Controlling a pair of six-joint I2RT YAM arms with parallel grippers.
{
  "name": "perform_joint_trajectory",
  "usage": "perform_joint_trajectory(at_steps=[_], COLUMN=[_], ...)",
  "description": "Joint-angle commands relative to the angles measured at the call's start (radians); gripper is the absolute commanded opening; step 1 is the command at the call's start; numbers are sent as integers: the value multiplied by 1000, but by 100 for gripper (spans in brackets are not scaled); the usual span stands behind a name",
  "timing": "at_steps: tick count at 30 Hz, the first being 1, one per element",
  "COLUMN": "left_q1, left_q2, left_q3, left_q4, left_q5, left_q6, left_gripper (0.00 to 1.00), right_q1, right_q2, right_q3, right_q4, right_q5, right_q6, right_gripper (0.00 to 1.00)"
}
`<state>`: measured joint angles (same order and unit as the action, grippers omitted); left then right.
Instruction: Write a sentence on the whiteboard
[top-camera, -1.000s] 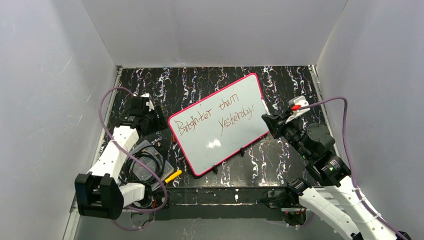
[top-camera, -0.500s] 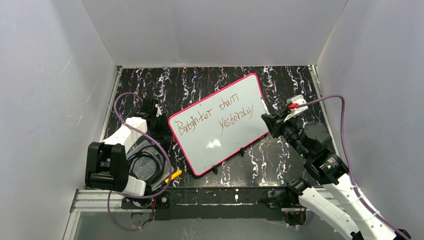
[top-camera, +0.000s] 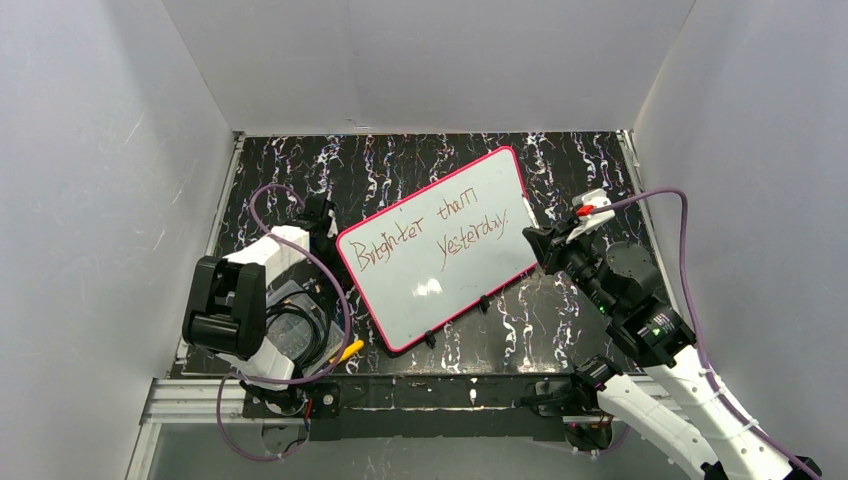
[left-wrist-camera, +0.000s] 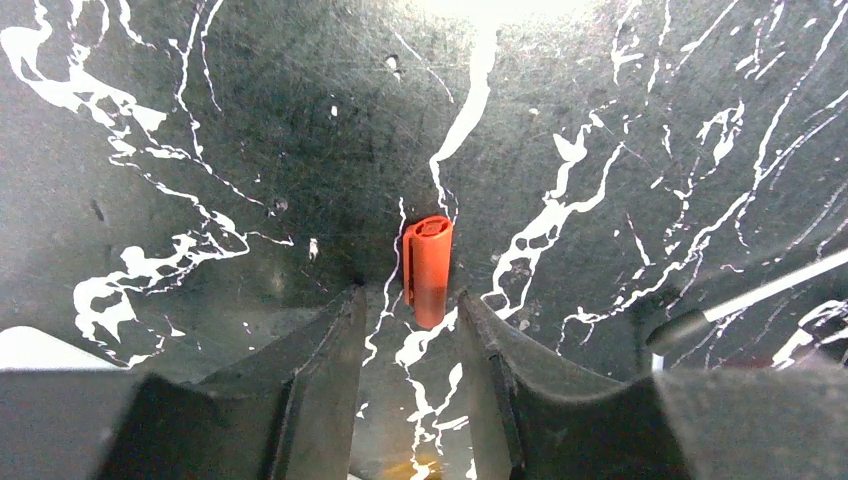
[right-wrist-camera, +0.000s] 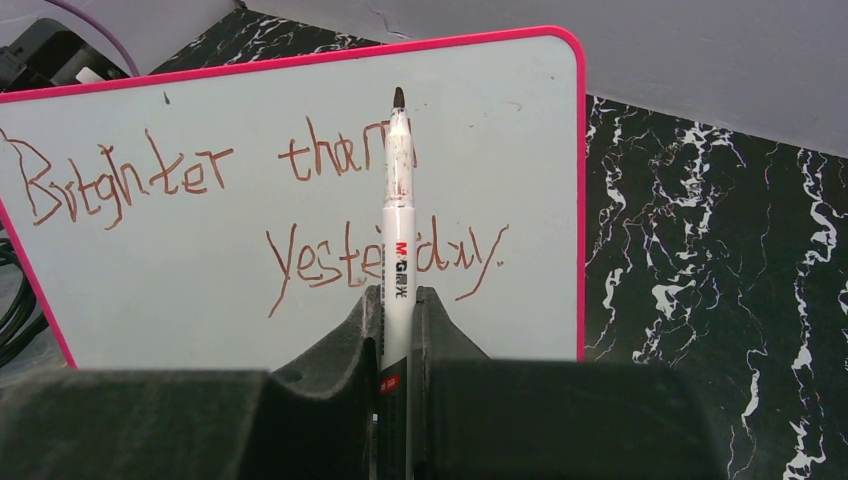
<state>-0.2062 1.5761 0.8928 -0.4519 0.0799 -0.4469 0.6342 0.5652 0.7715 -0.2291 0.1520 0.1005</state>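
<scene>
The whiteboard, pink-framed, lies tilted on the black marbled table. The sentence "Brighter than Yesterday" runs across it in two reddish-brown lines. My right gripper hovers at the board's right edge, shut on a white marker. The marker's bare dark tip points out over the whiteboard and the sentence. My left gripper sits off the board's left corner, pointing down at the table. In the left wrist view an orange-red marker cap lies flat, its near end between the open fingertips of the left gripper.
A clear plastic container of black cables and a yellow object lie near the left arm's base. Black clips sit on the board's near edge. A thin black-tipped rod lies right of the cap. White walls enclose the table.
My left arm has folded back and its gripper has moved right, toward the board's left corner, while its jaws narrowed. The right arm with the marker has barely moved.
</scene>
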Motion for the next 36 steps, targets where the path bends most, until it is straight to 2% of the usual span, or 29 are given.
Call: perform_joint_trajectory(at_steps=[1,12,19,36], left_q1=[-13,-15,-37,-86], left_q2=[25,59,94,108], left_q3=[42,70,87,113], left_q4=[-55,-141,-133,-142], left_q5=[-62,-216,-184,-139], left_q6=[31,66,91,137], left_gripper=[35,29,25,26], right_q1=[-4,-5,-4,-4], right_q2=[8,15,24,36], right_q3=[12,7,5,4], right_q4=[47,49,51,51], right_q5=[14,13,12,11], right_q6=[0,2,3,6], right_gripper=[1,1,1,1])
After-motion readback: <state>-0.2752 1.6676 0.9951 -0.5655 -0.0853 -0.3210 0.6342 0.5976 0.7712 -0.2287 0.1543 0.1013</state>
